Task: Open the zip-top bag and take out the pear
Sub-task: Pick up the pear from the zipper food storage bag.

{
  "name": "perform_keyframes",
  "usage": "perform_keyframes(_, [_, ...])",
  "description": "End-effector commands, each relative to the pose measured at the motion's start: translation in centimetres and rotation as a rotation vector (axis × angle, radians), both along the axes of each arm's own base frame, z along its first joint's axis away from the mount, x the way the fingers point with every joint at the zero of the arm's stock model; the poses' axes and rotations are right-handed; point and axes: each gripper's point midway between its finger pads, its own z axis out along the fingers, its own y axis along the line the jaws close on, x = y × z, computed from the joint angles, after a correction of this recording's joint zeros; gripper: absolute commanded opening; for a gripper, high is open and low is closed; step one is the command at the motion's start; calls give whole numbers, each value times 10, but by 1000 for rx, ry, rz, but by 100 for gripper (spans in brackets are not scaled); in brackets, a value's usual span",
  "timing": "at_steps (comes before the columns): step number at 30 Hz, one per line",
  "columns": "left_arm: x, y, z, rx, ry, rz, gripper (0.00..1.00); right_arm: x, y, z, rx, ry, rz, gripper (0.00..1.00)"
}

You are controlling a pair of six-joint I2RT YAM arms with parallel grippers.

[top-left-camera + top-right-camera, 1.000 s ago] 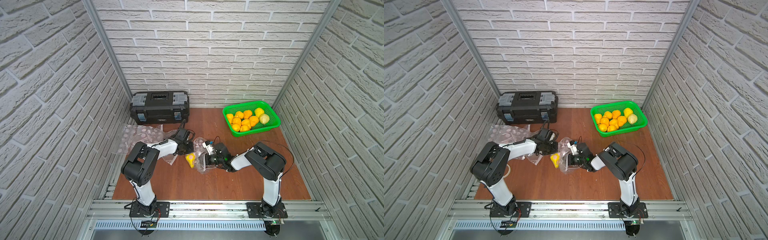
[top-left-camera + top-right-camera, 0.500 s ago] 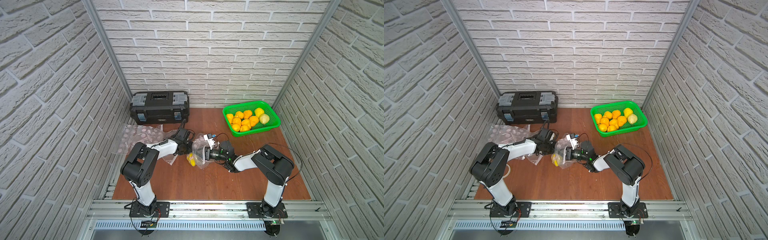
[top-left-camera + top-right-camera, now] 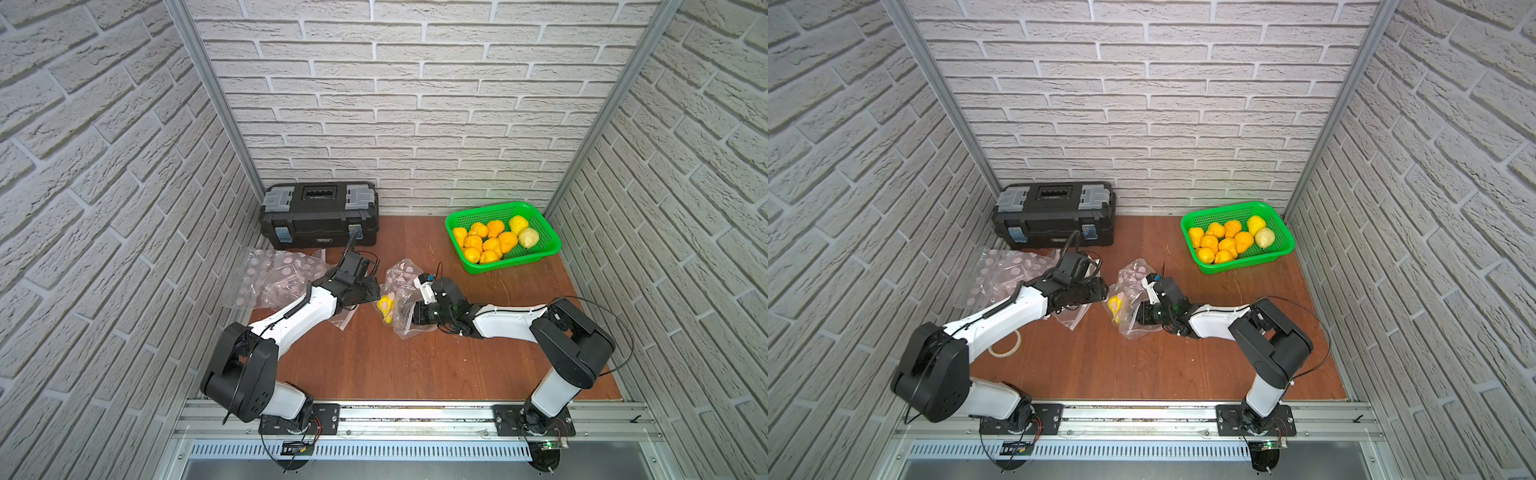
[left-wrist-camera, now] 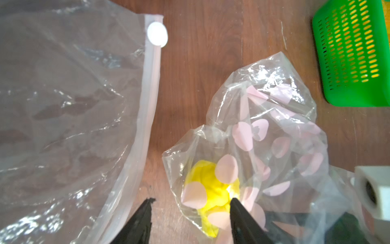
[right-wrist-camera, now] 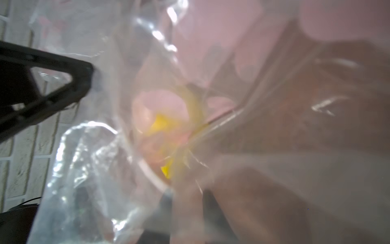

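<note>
Top views: zip-top bag lies on the table between both arms; yellow pear sits inside, at the end nearest the left jaws.
Left wrist: left jaws apart; one tip hovers above the zip-top bag by the pear, the other hangs above bare wood.
Right wrist: zip-top bag plastic covers the lens, pear blurred behind; right jaws' state cannot be told.

The zip-top bag, clear film printed with pale pink petals, lies crumpled and puffed up near the middle of the scene. The yellow pear sits inside it (seen through the film) at the bag's eight o'clock end, partly masked by petals.
</note>
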Motion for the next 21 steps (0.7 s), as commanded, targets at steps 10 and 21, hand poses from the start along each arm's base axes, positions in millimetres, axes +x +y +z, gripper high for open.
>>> perform_keyframes(10, [31,-30,-47,-112,55,27,69,12,-1,21,12,-69,-48,34])
perform_keyframes(21, [42,-40,-78,-130,83,11,1,28,-17,47,70,-179,-150,28])
